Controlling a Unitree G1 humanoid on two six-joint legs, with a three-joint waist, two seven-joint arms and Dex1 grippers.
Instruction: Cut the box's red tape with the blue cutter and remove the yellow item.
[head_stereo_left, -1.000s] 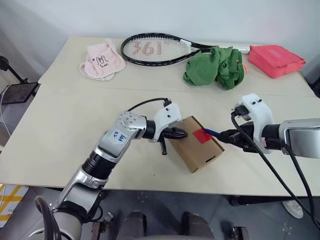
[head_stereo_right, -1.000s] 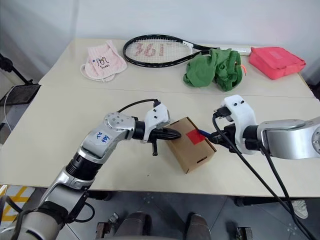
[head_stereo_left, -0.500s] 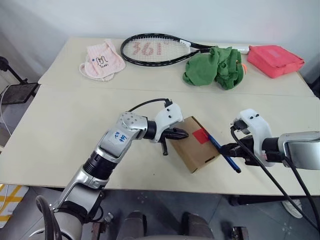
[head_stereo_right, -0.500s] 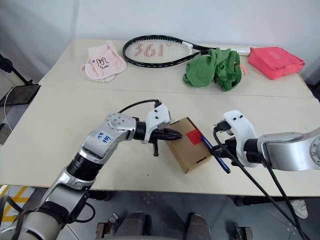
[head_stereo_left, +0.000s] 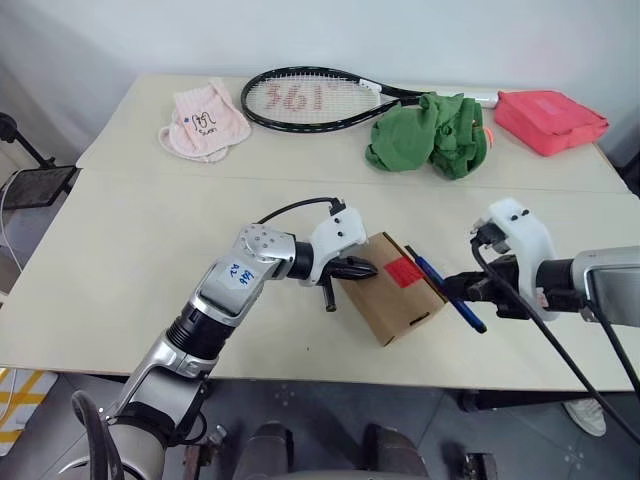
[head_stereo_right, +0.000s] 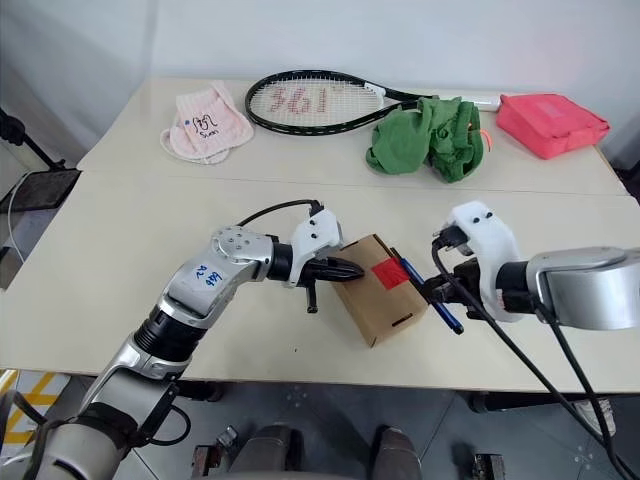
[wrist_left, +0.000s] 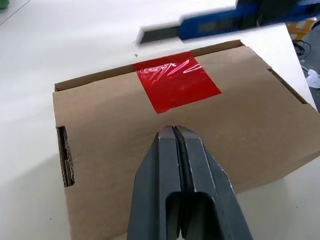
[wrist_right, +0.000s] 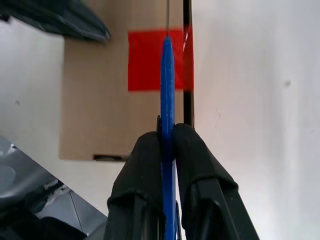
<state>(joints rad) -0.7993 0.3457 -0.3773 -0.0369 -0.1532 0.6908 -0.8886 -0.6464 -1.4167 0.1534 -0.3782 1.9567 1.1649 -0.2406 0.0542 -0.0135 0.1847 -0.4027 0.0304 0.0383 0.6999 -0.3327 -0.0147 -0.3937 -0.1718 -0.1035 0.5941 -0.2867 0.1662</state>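
Note:
The brown box (head_stereo_left: 392, 298) lies askew on the table near its front edge, flaps closed. The red tape (head_stereo_left: 403, 271) sits across the seam on its top. My left gripper (head_stereo_left: 361, 268) is shut, and its tips press on the box's top just left of the tape (wrist_left: 177, 81). My right gripper (head_stereo_left: 466, 292) is shut on the blue cutter (head_stereo_left: 443, 287). The cutter slants along the box's right side, its thin blade (wrist_right: 167, 12) reaching over the tape's right edge (wrist_right: 150, 60). The yellow item is hidden.
At the back of the table lie a tennis racket (head_stereo_left: 318, 98), a pink cloth (head_stereo_left: 205, 122), a crumpled green cloth (head_stereo_left: 430, 132) and a red-pink pouch (head_stereo_left: 550, 118). A seam (head_stereo_left: 150, 172) crosses the table behind the box.
My right gripper moved toward the table's front edge with the cutter, then came back. The cutter now slants beside the tape instead of pointing into it. The left gripper and box stayed put.

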